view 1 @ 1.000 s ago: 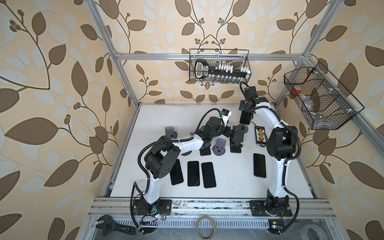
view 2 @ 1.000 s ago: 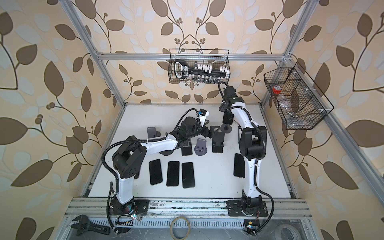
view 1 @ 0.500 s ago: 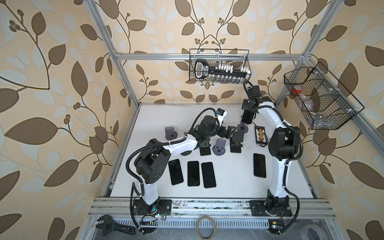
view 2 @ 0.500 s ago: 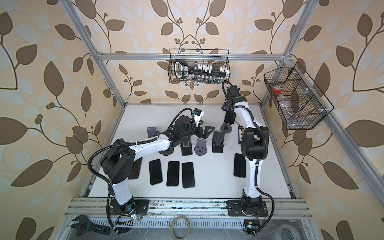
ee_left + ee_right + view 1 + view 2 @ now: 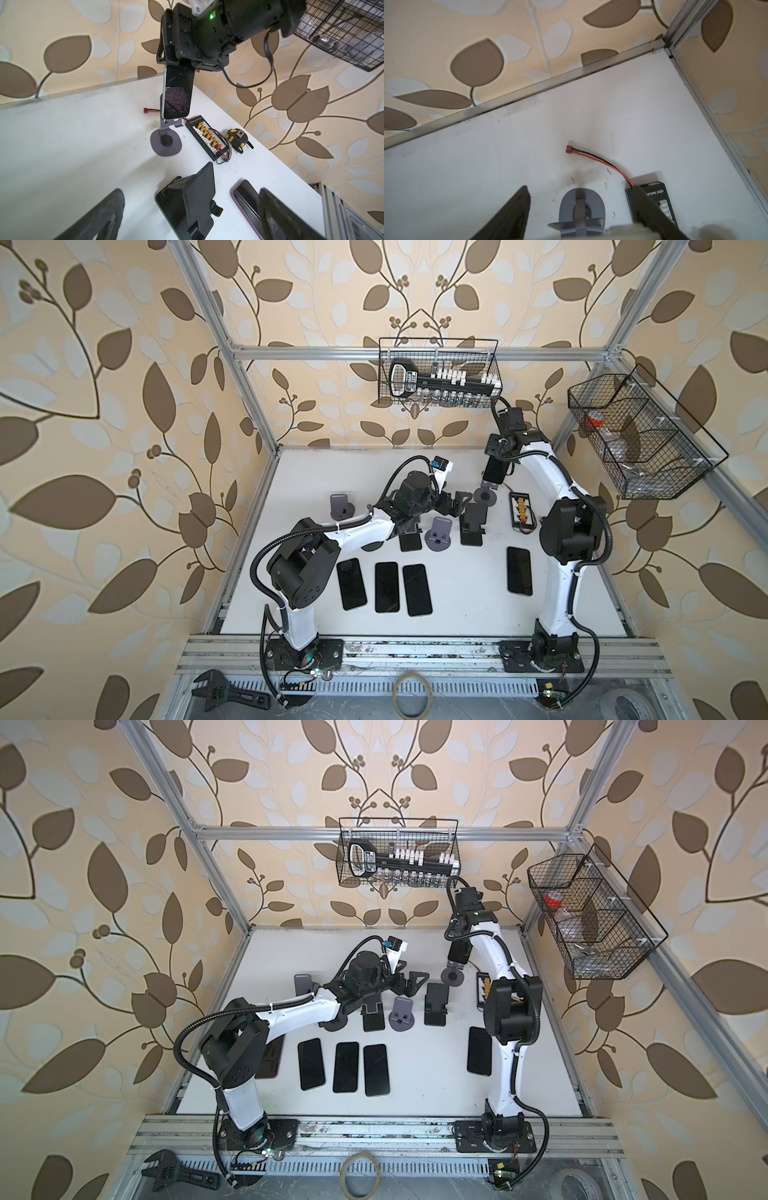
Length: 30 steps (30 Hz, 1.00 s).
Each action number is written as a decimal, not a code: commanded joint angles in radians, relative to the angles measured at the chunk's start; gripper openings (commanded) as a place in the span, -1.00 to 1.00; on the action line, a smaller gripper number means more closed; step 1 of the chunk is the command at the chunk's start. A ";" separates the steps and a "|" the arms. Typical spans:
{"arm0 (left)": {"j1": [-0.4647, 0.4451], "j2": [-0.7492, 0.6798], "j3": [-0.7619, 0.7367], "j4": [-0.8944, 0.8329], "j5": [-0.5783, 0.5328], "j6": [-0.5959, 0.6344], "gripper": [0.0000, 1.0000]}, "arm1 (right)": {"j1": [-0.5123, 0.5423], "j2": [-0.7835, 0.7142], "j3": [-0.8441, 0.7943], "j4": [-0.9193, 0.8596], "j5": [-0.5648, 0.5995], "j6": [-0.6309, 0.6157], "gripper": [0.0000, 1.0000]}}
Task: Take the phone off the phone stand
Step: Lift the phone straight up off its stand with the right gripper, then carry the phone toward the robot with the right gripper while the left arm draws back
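Gripping the phone (image 5: 176,93), right fingers (image 5: 167,52) hide its top; left fingers (image 5: 278,216) spread wide, cropped.

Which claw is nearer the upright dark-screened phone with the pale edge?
Right. The right gripper is shut on the top of the dark-screened phone; the left gripper stands open, apart from it, beside the black folding stand.

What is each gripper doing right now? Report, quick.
Left gripper: open, holding nothing.
Right gripper: shut on the white-edged black-screen smartphone.
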 commanded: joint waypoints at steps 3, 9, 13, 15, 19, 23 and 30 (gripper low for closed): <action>0.004 -0.074 0.033 -0.067 0.020 0.025 0.98 | 0.024 -0.081 0.009 -0.006 0.040 0.020 0.25; 0.003 -0.153 0.003 -0.130 0.018 -0.023 0.97 | 0.047 -0.123 -0.032 0.003 0.062 0.025 0.26; 0.001 -0.221 -0.027 -0.188 0.034 -0.036 0.97 | 0.067 -0.153 -0.045 0.007 0.083 0.025 0.25; 0.001 -0.263 -0.050 -0.209 0.028 -0.036 0.97 | 0.080 -0.170 -0.054 0.007 0.094 0.027 0.25; 0.001 -0.345 -0.083 -0.280 0.019 -0.015 0.97 | 0.123 -0.210 -0.081 0.008 0.127 0.017 0.25; 0.001 -0.432 -0.118 -0.342 0.027 -0.011 0.97 | 0.163 -0.264 -0.133 0.009 0.169 0.020 0.25; 0.000 -0.531 -0.193 -0.353 0.038 -0.021 0.97 | 0.220 -0.345 -0.176 0.011 0.220 0.024 0.23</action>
